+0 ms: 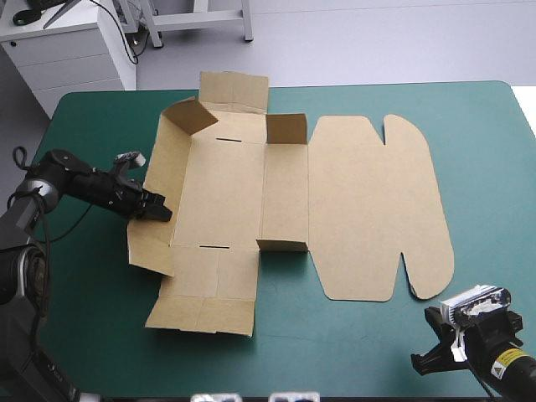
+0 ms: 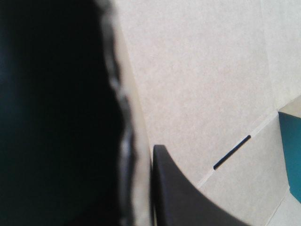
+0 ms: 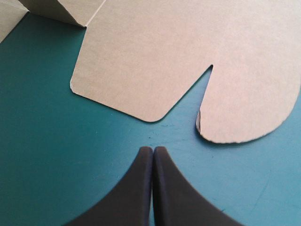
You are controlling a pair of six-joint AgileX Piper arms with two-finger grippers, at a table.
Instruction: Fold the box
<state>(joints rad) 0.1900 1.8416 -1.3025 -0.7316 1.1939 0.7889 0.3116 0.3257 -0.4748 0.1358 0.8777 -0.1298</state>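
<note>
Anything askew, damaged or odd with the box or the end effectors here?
Nothing stands out. The box lies partly folded and undamaged on the teal-green cover; the left end effector is shut on its raised left wall, the right end effector shut and clear of the board.

The table (image 1: 494, 276) before me has a teal-green cover (image 1: 84, 285) with rounded far corners. Directly on it lies the brown box (image 1: 222, 193), a cut sheet of board spread across the middle. Its lid panel (image 1: 368, 209) lies flat on the cover toward my right, with two rounded tabs at its outer corners. Toward my left the sheet's walls and flaps stand partly raised off the cover, and one far flap reaches the table's far edge. Bare cover shows on both sides and along the near edge.
</note>
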